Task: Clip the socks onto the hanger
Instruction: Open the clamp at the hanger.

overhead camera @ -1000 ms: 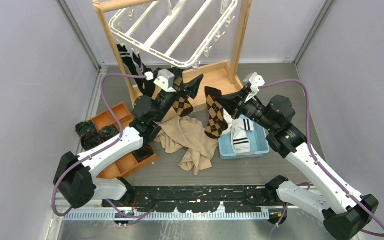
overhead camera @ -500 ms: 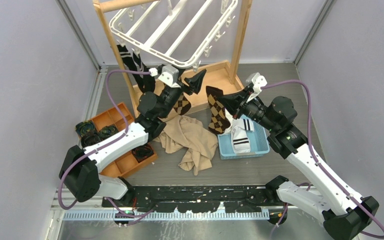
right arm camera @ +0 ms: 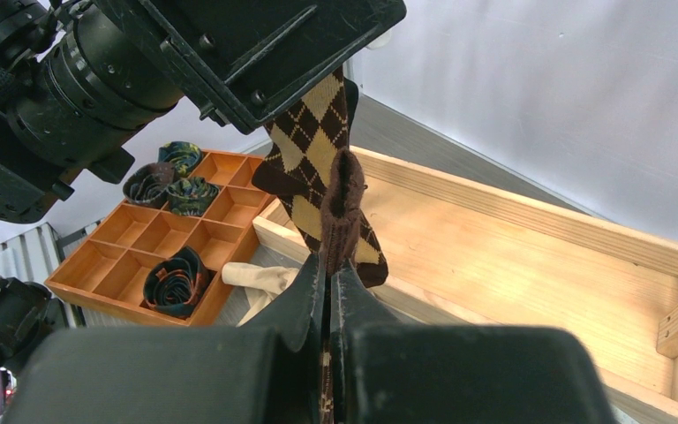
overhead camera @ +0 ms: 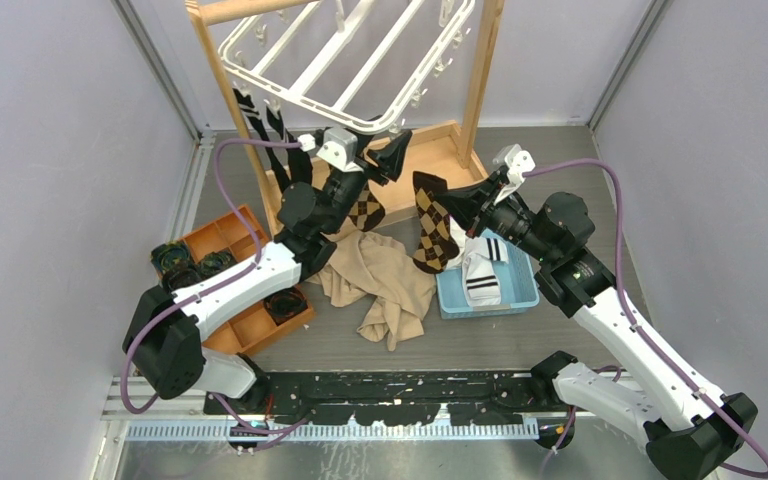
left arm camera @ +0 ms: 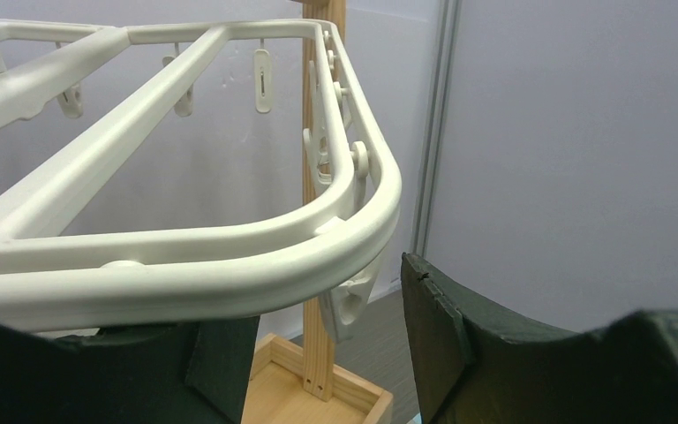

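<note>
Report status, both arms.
Left gripper open, fingers astride a corner clip on the hanger. Right gripper shut on argyle sock, not yet clipped. Left gripper crowds that corner.

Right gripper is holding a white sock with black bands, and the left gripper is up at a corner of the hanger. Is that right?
Not quite. The right gripper is shut on a brown argyle sock, as the top external view shows; the white banded sock lies in the blue bin. The left gripper is indeed up at a corner of the hanger.
</note>
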You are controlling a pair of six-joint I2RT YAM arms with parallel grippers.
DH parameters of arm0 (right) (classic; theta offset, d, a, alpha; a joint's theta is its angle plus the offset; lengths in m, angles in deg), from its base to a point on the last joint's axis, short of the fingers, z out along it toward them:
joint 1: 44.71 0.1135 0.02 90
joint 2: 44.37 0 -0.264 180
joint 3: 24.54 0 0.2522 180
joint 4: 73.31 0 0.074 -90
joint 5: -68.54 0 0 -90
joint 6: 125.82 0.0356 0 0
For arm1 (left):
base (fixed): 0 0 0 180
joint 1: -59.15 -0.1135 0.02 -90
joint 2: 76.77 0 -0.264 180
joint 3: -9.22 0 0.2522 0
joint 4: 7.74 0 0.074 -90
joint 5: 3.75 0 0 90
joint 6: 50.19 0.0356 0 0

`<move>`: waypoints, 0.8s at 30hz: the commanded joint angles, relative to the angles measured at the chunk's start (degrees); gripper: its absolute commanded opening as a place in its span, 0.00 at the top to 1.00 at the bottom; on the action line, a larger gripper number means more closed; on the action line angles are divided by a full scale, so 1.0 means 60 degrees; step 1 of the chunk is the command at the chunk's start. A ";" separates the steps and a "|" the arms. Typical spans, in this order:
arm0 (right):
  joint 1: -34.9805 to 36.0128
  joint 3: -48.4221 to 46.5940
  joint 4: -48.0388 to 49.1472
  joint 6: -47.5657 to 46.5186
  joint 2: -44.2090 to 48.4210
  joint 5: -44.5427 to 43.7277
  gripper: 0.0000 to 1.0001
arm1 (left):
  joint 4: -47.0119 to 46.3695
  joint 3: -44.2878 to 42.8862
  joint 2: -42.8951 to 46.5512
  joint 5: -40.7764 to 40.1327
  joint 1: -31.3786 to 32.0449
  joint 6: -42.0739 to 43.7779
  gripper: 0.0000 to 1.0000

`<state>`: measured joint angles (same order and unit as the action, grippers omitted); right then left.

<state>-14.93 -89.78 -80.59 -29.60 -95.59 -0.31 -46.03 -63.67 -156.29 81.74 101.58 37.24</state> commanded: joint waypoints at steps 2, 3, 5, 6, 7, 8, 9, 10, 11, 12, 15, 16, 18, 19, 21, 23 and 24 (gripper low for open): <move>-0.0062 -0.0003 0.0670 0.0106 0.0145 0.0123 0.99 | -0.1078 -0.0237 0.0090 -0.0361 0.0086 -0.0138 0.42; -0.0059 -0.0003 0.0677 0.0114 0.0133 0.0137 0.99 | -0.1080 -0.0171 0.0130 -0.0386 0.0101 -0.0143 0.42; -0.0067 -0.0025 0.0703 0.0138 0.0120 0.0151 0.99 | -0.1128 -0.0073 0.0190 -0.0398 0.0127 -0.0169 0.41; -0.0071 -0.0023 0.0706 0.0136 0.0109 0.0163 0.99 | -0.1149 -0.0028 0.0219 -0.0415 0.0134 -0.0190 0.41; -0.0074 -0.0019 0.0720 0.0147 0.0095 0.0172 0.99 | -0.1153 0.0014 0.0241 -0.0419 0.0147 -0.0200 0.42; -0.0071 -0.0018 0.0729 0.0146 0.0079 0.0180 0.99 | -0.1166 0.0069 0.0263 -0.0420 0.0169 -0.0202 0.42; -0.0082 -0.0018 0.0735 0.0150 0.0066 0.0187 0.99 | -0.1181 0.0103 0.0285 -0.0431 0.0188 -0.0202 0.42; -0.0094 -0.0029 0.0729 0.0145 0.0059 0.0201 0.99 | -0.1196 0.0144 0.0310 -0.0447 0.0213 -0.0202 0.42; -0.0097 -0.0032 0.0735 0.0166 0.0050 0.0208 0.99 | -0.1218 0.0190 0.0326 -0.0449 0.0232 -0.0195 0.42; -0.0089 -0.0033 0.0742 0.0165 0.0046 0.0211 0.99 | -0.1233 0.0232 0.0337 -0.0460 0.0247 -0.0181 0.42; -0.0112 -0.0048 0.0751 0.0164 0.0042 0.0237 0.99 | -0.1281 0.0379 0.0420 -0.0512 0.0279 -0.0158 0.42; -0.0103 -0.0044 0.0751 0.0165 0.0046 0.0233 0.99 | -0.1334 0.0437 0.0428 -0.0532 0.0281 -0.0158 0.42; -0.0121 -0.0033 0.0751 0.0172 0.0041 0.0240 0.99 | -0.1473 0.0518 0.0437 -0.0551 0.0281 -0.0165 0.43; -0.0117 -0.0033 0.0751 0.0180 0.0043 0.0253 0.99 | -0.1501 0.0526 0.0443 -0.0562 0.0294 -0.0179 0.43; -0.0131 -0.0037 0.0750 0.0179 0.0042 0.0265 0.99 | -0.1516 0.0539 0.0460 -0.0588 0.0296 -0.0187 0.43; -0.0145 -0.0021 0.0744 0.0191 0.0048 0.0280 0.99 | -0.1558 0.0530 0.0459 -0.0642 0.0296 -0.0169 0.44; -0.0146 -0.0007 0.0748 0.0205 0.0062 0.0284 0.99 | -0.1574 0.0516 0.0439 -0.0673 0.0296 -0.0159 0.45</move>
<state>-15.37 -89.50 -79.76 -29.34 -95.61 0.74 -50.47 -60.44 -155.86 79.53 103.05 35.77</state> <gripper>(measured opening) 0.055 0.563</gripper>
